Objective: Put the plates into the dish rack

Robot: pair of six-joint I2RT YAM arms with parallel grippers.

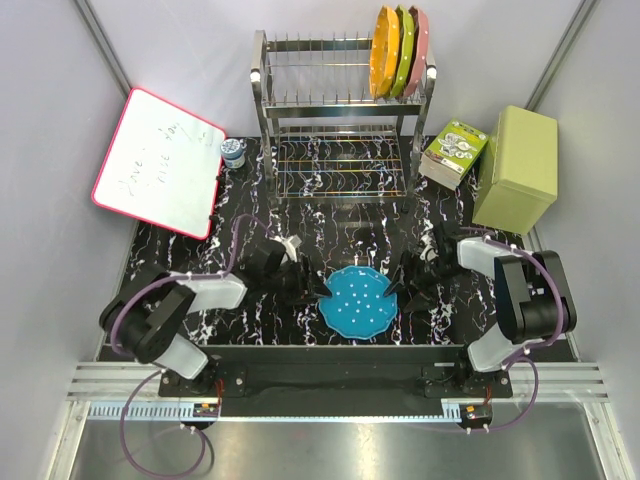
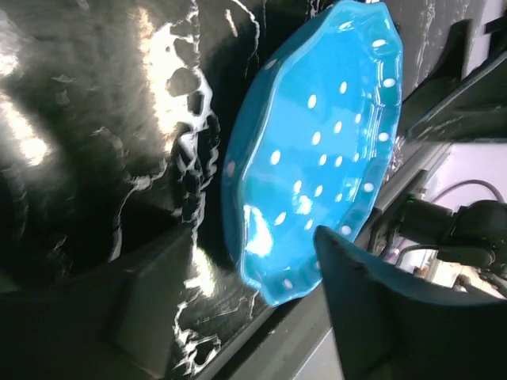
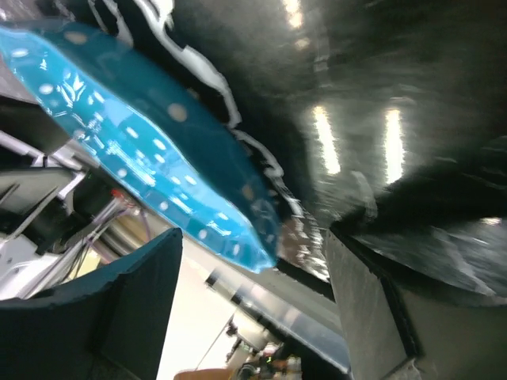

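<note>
In the dish rack [image 1: 262,82], three plates [image 1: 401,52]

place: lab test cell | evidence: grey panel walls [image 1: 45,150], aluminium rails [image 1: 575,378], whiteboard [image 1: 158,162]

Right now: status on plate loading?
Left hand, right hand open, either side of the blue dotted scalloped plate, flat on table. Three plates in top tier of wire dish rack. Nothing blocking.

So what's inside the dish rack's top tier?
Three stand on edge at the right end of the dish rack: orange plate, yellow-green plate, pink plate. Each largely covers the next, hiding their faces.
</note>
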